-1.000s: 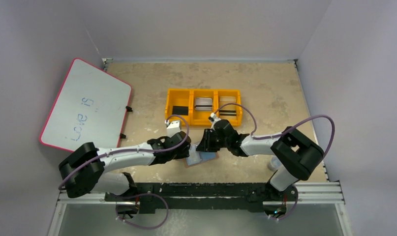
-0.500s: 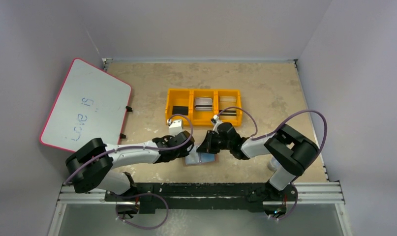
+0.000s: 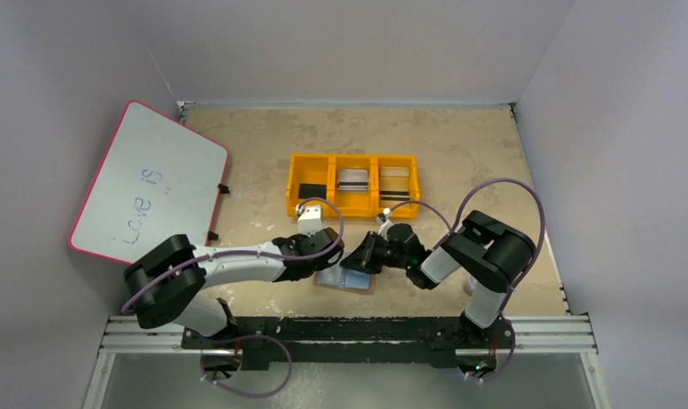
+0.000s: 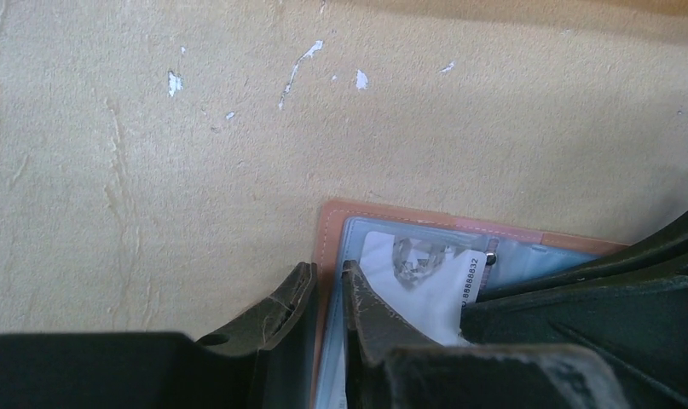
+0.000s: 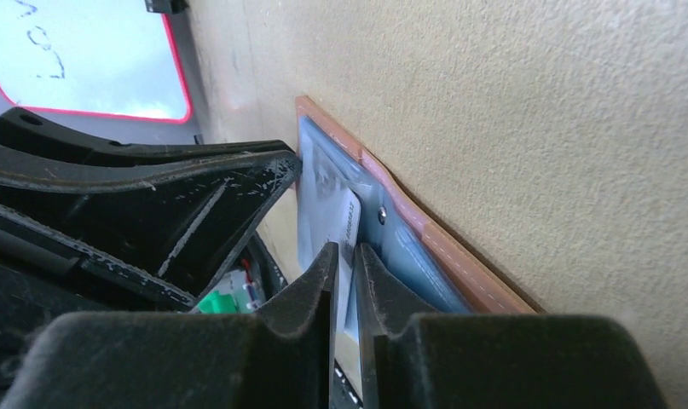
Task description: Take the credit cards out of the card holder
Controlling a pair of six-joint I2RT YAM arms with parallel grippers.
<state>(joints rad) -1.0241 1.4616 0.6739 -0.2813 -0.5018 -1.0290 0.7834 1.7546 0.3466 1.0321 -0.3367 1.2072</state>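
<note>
Both claws have closed in over the last second and narrowed to a pinch at the near middle of the counter point(image 3: 476, 145). Left claw point(image 4: 327, 268) clamps the tan edge of the open card holder point(image 4: 425, 215), which lies flat. Right claw point(image 5: 346, 249) nips 1 white credit card point(image 5: 347, 215) sitting in its blue-grey pocket (pulling can likely begin). Farther back, well apart, sits the orange tray point(image 3: 353, 156).

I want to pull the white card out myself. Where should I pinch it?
Pinch the white card by its bare printed edge, poking out of the card holder. Probably come in low from that open side; the rest is tucked inside the pocket.
</note>
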